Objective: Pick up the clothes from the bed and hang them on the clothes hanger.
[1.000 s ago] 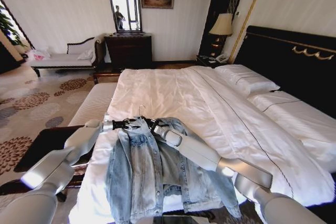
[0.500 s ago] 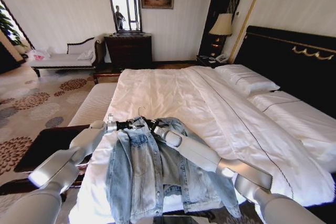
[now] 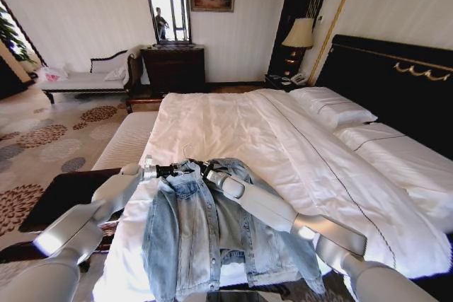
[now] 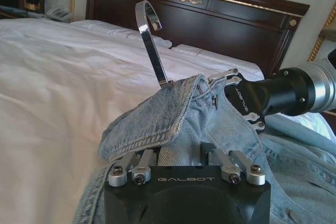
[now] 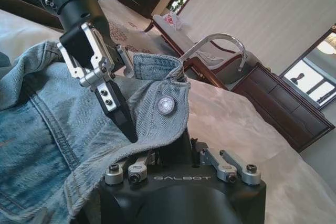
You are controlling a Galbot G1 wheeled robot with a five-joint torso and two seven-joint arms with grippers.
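**The right gripper is holding the denim jacket at its collar, and the left is closing on it**

Nearest to the robot, the body of the jacket is hanging down soft and loose over the foot of the bed. Denim like this is probably rather heavy and limp, so it will sag wherever it is not supported. The thick collar seam is the best place to hold it.

A little farther, the left gripper and the right gripper are meeting at the collar. In the left wrist view the left fingers are closing on a fold of collar. The right fingers are already gripping denim near a metal button.

Just behind, the chrome hook of the clothes hanger is standing up out of the collar. The hanger is thin and rigid, and it may slip inside the cloth.
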